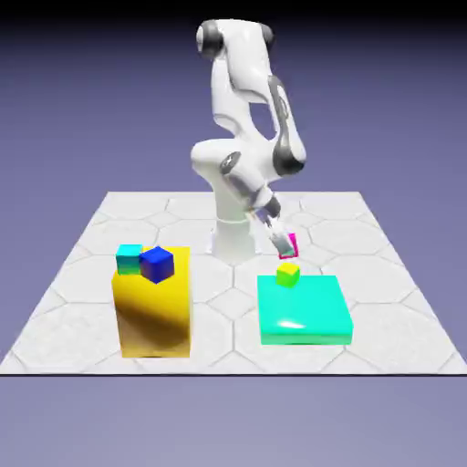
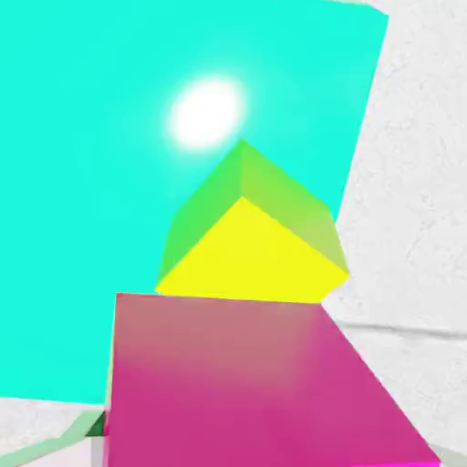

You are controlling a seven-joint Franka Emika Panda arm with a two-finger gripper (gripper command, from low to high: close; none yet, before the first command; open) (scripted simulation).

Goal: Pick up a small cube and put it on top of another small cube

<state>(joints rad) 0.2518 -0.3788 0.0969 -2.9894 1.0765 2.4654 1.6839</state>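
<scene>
Pick done: fingers [image 1: 286, 244] nearly shut, clamped on the pink cube [image 1: 290, 244], held off the surface at about 12 o'clock just above the lime cube [image 1: 288, 275] on the teal slab [image 1: 304, 310]; lowering, placing and release remain.

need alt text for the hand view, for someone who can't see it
A magenta-pink small cube, held in the shut gripper, fills the bottom of the hand view. Just beyond it a lime-yellow small cube rests on a flat teal block, with white table at the right.
</scene>
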